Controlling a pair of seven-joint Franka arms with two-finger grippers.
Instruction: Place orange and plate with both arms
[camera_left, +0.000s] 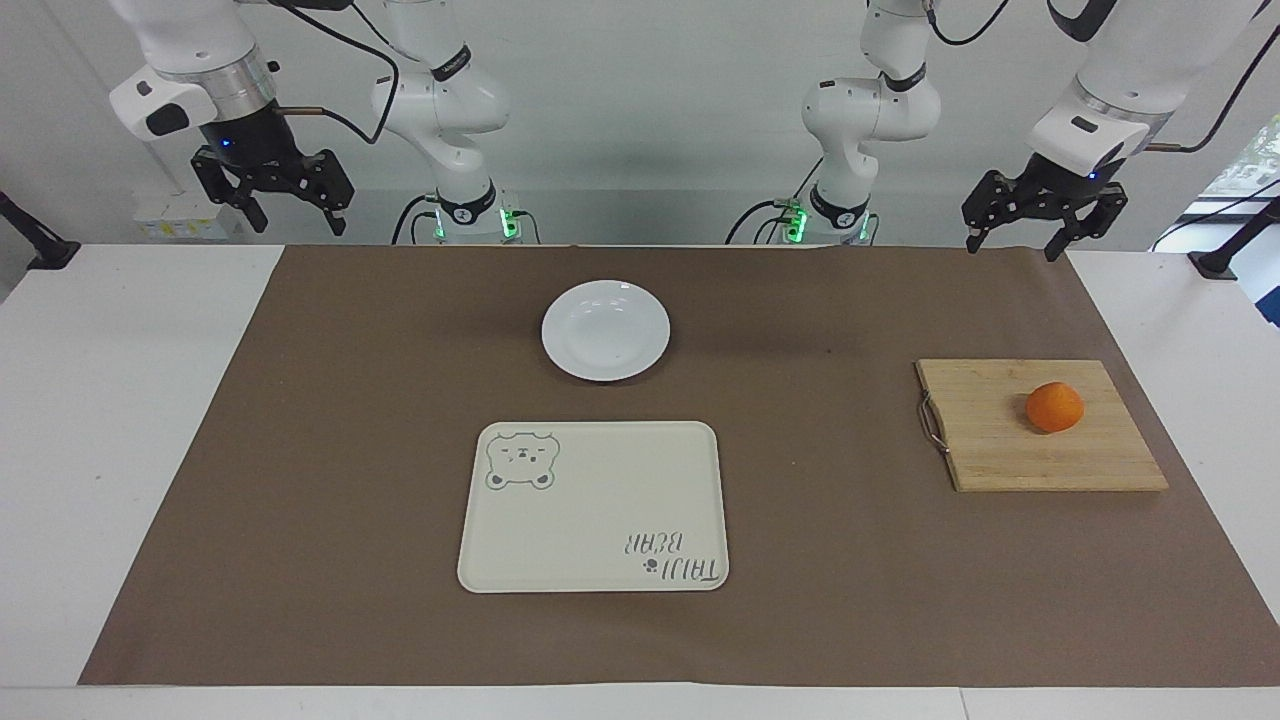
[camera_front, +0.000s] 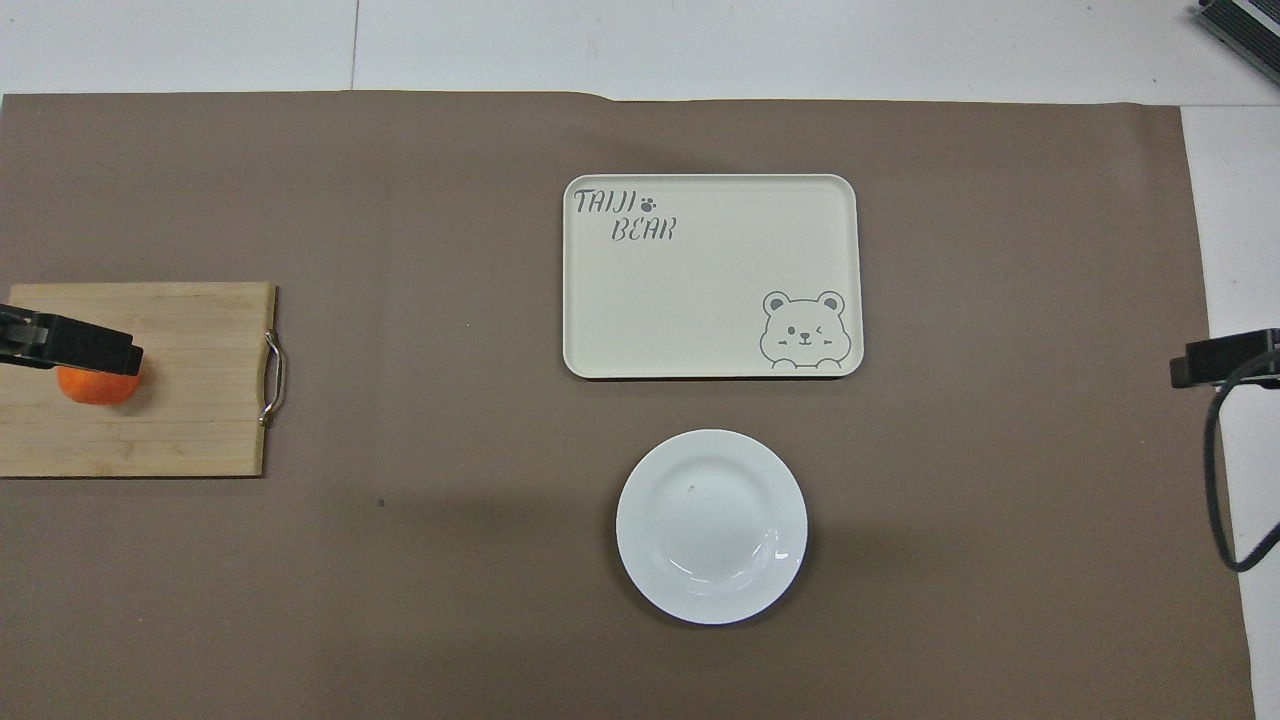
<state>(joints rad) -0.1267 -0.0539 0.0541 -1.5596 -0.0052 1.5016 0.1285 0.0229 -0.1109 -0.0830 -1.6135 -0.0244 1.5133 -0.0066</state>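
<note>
The orange (camera_left: 1054, 407) lies on a wooden cutting board (camera_left: 1000, 450) toward the left arm's end of the table. The white plate (camera_left: 605, 330) sits mid-table on the brown mat, nearer to the robots than the cream bear tray (camera_left: 600, 480). My left gripper (camera_left: 1012, 244) hangs open and empty, high over the middle of the mat's side at the left arm's end. From overhead one of its fingers (camera_front: 75, 345) covers the top of the orange (camera_front: 98, 387). My right gripper (camera_left: 298, 224) waits open and empty, high over the middle of the mat's side at the right arm's end.
The board has a metal handle (camera_left: 931, 423) on its side toward the tray. The brown mat (camera_left: 300, 450) covers most of the white table. A black cable (camera_front: 1215, 470) hangs by the right gripper's end.
</note>
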